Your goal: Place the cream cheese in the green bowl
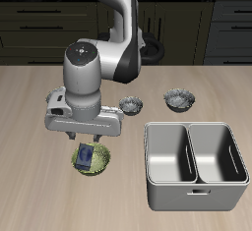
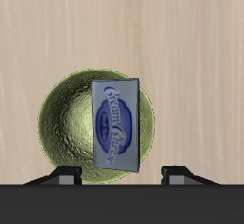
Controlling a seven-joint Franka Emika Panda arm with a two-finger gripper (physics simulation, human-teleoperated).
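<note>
The cream cheese [image 1: 86,156], a small grey box with a dark blue label, lies inside the green bowl [image 1: 102,162] near the table's front edge. My gripper [image 1: 87,137] is open and empty, a short way above the bowl. In the wrist view the cream cheese [image 2: 118,123] rests label up across the bowl's ribbed inside [image 2: 65,123]. My two fingertips [image 2: 67,176] stand wide apart, clear of the box. The gripper [image 2: 122,176] touches nothing.
Two grey metallic bowls [image 1: 130,103] [image 1: 179,99] stand farther back on the table. A steel double basin [image 1: 194,188] stands beside the green bowl, near the front edge. The arm's body hangs over the table's middle.
</note>
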